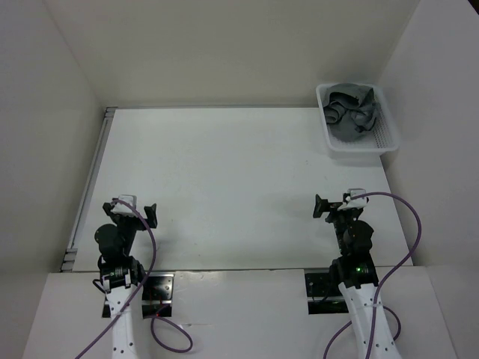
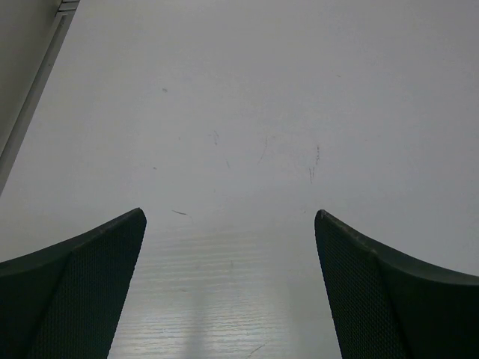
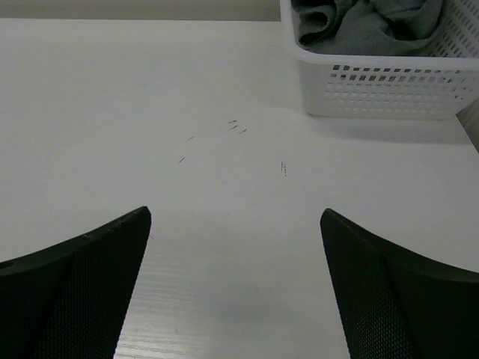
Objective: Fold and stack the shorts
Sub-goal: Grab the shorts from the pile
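The grey shorts (image 1: 352, 112) lie crumpled inside the white mesh basket (image 1: 359, 151) at the table's far right corner. They also show at the top of the right wrist view (image 3: 367, 26), in the basket (image 3: 389, 90). My left gripper (image 1: 133, 210) is open and empty near the front left of the table; its fingertips (image 2: 131, 232) hang over bare table. My right gripper (image 1: 333, 205) is open and empty near the front right, well short of the basket; its fingertips (image 3: 333, 232) frame bare table.
White walls enclose the table on the left, back and right. A metal rail (image 1: 90, 183) runs along the table's left edge and shows in the left wrist view (image 2: 34, 97). The basket stands against the right wall.
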### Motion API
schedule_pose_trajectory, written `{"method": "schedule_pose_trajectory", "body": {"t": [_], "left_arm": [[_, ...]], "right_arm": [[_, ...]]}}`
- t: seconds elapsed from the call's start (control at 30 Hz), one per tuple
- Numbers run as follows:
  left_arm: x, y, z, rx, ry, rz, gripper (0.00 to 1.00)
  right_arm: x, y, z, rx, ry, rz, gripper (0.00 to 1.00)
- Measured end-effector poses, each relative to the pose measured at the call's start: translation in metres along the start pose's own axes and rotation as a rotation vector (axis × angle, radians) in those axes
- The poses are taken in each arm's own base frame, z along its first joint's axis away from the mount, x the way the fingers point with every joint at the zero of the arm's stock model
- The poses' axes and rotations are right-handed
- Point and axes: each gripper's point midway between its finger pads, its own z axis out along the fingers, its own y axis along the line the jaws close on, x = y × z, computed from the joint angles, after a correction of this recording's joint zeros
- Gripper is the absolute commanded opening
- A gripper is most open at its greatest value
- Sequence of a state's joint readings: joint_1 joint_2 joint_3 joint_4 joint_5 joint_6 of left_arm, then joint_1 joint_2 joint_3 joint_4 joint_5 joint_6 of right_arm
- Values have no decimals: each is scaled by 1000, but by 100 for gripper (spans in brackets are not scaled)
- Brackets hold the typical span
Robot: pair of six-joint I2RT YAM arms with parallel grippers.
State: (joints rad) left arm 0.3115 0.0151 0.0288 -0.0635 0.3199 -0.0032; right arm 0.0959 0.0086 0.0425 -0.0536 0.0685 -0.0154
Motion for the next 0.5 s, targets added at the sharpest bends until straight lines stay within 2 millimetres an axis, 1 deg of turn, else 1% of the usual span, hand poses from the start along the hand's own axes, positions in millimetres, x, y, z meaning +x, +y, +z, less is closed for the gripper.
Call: {"method": "schedule_pose_trajectory", "body": {"t": [0.33,0.4,0.43,0.47,0.5], "left_arm": [[0,-1,0,3,0,0,100],[1,-9,0,52,2,-3,100],[2,-19,-1,105,8,-7,100],[4,-29,-3,161,14,-12,100],[4,-40,-5,224,15,-16,100]], "right_arm": [[0,0,0,0,0,0,99],[0,3,0,-20,-1,-12,99],[-1,7,0,-46,-5,-38,100],[-2,13,0,-92,-12,-86,100],[-3,24,-1,-176,-25,-173,100]]}}
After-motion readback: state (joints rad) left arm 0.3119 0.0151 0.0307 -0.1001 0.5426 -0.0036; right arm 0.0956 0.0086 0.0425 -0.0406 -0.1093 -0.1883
